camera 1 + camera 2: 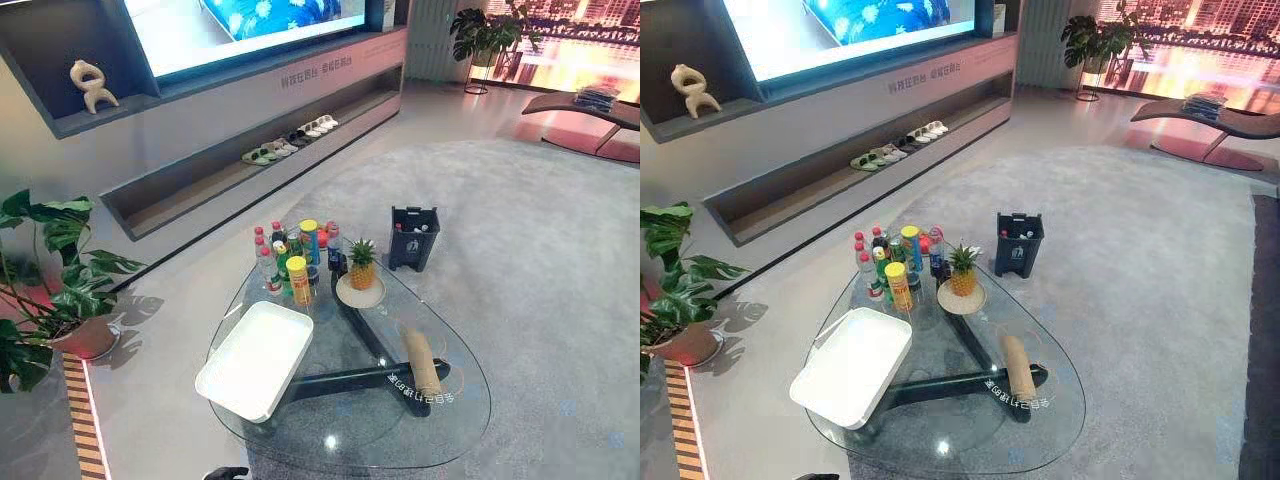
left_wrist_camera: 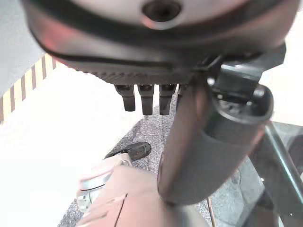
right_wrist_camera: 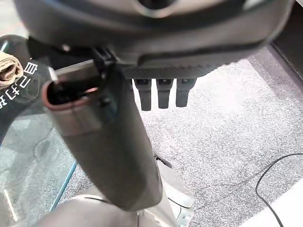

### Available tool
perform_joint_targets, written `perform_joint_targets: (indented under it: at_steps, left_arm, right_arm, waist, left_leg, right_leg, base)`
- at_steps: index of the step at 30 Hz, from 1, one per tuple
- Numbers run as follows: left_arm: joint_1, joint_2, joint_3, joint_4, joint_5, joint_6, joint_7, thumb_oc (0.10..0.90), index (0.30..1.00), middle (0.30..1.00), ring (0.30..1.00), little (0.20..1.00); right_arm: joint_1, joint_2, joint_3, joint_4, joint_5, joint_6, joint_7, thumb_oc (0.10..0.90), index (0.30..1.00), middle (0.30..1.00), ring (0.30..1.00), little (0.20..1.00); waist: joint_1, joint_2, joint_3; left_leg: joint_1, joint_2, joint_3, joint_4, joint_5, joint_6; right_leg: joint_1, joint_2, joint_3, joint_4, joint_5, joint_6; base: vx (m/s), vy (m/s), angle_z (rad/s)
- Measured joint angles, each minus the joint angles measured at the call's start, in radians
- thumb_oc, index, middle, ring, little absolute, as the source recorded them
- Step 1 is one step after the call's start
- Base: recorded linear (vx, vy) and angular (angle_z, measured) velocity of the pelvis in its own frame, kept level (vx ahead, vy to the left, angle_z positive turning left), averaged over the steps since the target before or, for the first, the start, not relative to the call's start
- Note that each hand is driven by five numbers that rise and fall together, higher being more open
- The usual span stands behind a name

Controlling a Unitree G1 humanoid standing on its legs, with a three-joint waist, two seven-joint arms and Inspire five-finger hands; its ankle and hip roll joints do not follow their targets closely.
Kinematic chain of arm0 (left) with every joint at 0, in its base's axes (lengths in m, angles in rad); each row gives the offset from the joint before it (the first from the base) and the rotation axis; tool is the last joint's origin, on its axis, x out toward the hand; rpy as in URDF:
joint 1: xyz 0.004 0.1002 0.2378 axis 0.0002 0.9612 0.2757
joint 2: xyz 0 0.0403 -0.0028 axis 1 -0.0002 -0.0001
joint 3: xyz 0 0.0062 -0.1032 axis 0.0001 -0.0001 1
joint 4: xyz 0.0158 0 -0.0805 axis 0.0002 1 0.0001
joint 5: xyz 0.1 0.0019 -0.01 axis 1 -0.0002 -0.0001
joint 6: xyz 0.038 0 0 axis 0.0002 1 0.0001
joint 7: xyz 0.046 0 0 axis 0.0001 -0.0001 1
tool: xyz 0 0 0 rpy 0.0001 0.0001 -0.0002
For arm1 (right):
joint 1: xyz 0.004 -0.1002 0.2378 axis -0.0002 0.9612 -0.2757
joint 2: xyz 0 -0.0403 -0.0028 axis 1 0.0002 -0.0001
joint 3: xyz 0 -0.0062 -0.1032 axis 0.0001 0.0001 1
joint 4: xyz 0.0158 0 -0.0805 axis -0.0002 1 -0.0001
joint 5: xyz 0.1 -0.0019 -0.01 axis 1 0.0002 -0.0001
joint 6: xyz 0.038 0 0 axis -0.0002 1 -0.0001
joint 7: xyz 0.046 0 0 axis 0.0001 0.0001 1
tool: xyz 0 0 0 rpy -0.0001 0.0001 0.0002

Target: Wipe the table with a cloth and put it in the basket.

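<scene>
Two idle hands, left hand (image 2: pixel 199 142) and right hand (image 3: pixel 106 156), hung straight-fingered and empty, while the rolled cloth (image 1: pixel 422 362) lay on the glass table (image 1: pixel 465 405) at 3 o'clock from the white basket (image 1: pixel 255 358), with the white lettering (image 1: pixel 420 397) on the dark base (image 1: pixel 335 379) too blurred to make out.

The two head views look down from the near edge of the glass table (image 1: pixel 465 400) toward the far wall, sharing the whole tabletop; each wrist view looks very closely along its own hand, the left hand (image 2: pixel 151 52) and the right hand (image 3: pixel 156 38), toward the grey carpet (image 3: pixel 227 142).
</scene>
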Motion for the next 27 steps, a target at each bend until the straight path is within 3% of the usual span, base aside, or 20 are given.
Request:
perform_joint_targets:
  at_steps: [27]
  left_arm:
    - [-0.001, -0.002, 0.003, 0.0, 0.0, 0.018, 0.015, 0.8, 0.9, 0.9, 0.9, 0.9]
  right_arm:
    - [0.0, 0.0, 0.001, -0.004, 0.002, 0.013, 0.0, 0.8, 0.9, 0.9, 0.9, 0.9]
  waist:
    - [0.0, -0.003, -0.002]
  left_leg:
    - [-0.003, 0.0, 0.001, 0.0, 0.0, 0.0]
  right_leg:
    - [-0.004, 0.0, 0.001, 0.0, 0.0, 0.0]
  base:
    - [0.0, 0.001, -0.01]
